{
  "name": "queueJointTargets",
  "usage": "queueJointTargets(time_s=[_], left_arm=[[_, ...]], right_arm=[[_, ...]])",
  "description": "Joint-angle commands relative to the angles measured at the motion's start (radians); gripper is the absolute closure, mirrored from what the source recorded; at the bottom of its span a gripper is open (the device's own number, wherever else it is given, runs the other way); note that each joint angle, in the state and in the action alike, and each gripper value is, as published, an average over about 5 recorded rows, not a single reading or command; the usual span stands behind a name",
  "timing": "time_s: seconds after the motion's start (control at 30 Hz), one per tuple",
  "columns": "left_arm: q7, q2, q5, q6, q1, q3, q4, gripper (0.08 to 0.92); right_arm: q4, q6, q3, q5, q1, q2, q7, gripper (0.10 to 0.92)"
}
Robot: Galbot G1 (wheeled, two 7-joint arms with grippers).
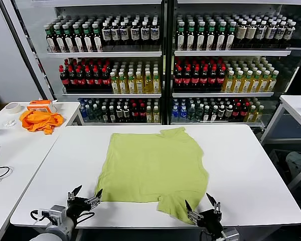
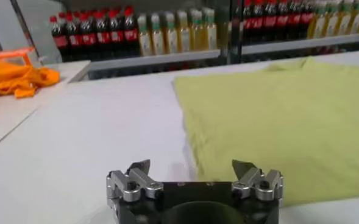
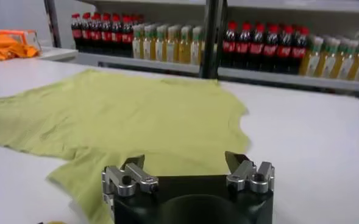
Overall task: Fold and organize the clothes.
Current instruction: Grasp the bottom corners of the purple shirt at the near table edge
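Note:
The lime-green T-shirt (image 1: pixel 153 168) lies spread flat on the white table (image 1: pixel 251 165), plain face up, one sleeve reaching toward the front edge. My left gripper (image 1: pixel 88 193) hovers open at the shirt's front-left corner, fingers wide with nothing between them. In the left wrist view the shirt (image 2: pixel 289 115) lies just beyond that gripper (image 2: pixel 191 167). My right gripper (image 1: pixel 201 201) stands open at the front sleeve, also empty. The right wrist view shows the sleeve and shirt body (image 3: pixel 124 115) directly ahead of the gripper (image 3: pixel 185 161).
An orange cloth (image 1: pixel 39 120) and a tape roll (image 1: pixel 12 107) lie on the side table (image 1: pixel 20 150) to the left. Shelves of bottles (image 1: pixel 160 65) stand behind the table. Another table corner (image 1: pixel 298 108) shows at the right.

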Motion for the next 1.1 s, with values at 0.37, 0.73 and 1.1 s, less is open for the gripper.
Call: queueJointTargets(time_s=[0.37, 0.73, 1.1], left_arm=[[-0.022, -0.007, -0.016, 0.052, 0.02, 0.01, -0.009, 0.233], [-0.006, -0.007, -0.006, 0.04, 0.008, 0.041, 0.011, 0.553], [-0.005, -0.01, 0.008, 0.023, 0.004, 0.05, 0.02, 0.862]], right_arm=[[-0.027, -0.019, -0.061, 0.053, 0.007, 0.006, 0.059, 0.335], [-0.045, -0.024, -0.064, 0.109, 0.042, 0.007, 0.032, 0.639], [-0.014, -0.023, -0.023, 0.121, 0.037, -0.001, 0.025, 0.917]])
